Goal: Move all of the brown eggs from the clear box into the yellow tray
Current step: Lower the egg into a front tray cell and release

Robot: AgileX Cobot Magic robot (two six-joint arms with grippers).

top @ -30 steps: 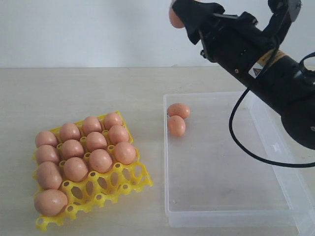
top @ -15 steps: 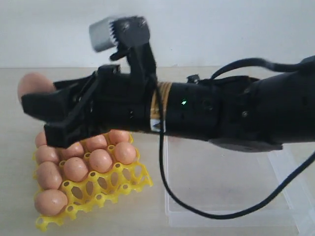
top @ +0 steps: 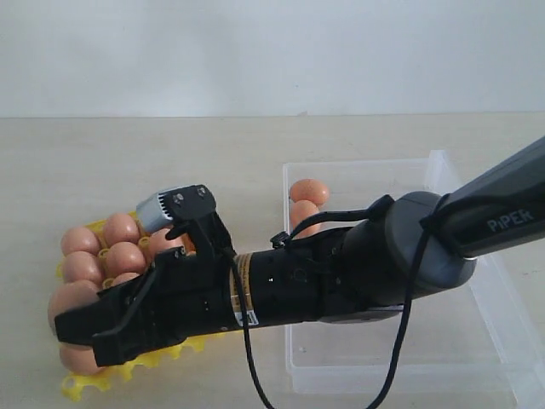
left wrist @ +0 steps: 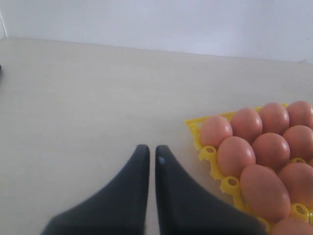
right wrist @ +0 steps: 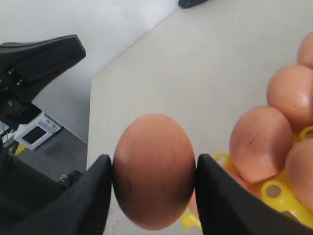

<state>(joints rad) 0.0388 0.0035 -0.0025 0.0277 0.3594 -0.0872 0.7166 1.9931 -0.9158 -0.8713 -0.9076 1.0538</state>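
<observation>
- The right claw (right wrist: 155, 192) has one brown egg (right wrist: 154, 164) pinched between its two fingers, held across the egg's middle, with the jaws fairly wide around it.
- The claw hangs low over the yellow tray (top: 81, 388). The eggs already set down (top: 122, 228) are packed just beside and beyond its tip.
- From the wrist camera, the nearest seated egg (right wrist: 261, 142) is close to one finger, and a strip of yellow rim shows just under the held egg.
- I can't see which cup is free; the arm hides that part of the tray from where I stand.
- To do this well, I'd line the egg up over an open cup first, then come straight down, with no sideways drift into its neighbour.
- Let go only once the egg sits in the cup, and open just enough that the outer finger doesn't nudge the seated one.
- Back along the arm, behind the claw, the clear box (top: 477, 366) holds two more eggs (top: 308, 189) close together, so more trips look needed.
- The left claw (left wrist: 148, 156) rests off to the far side of the tray, fingers nearly together and holding nothing.
</observation>
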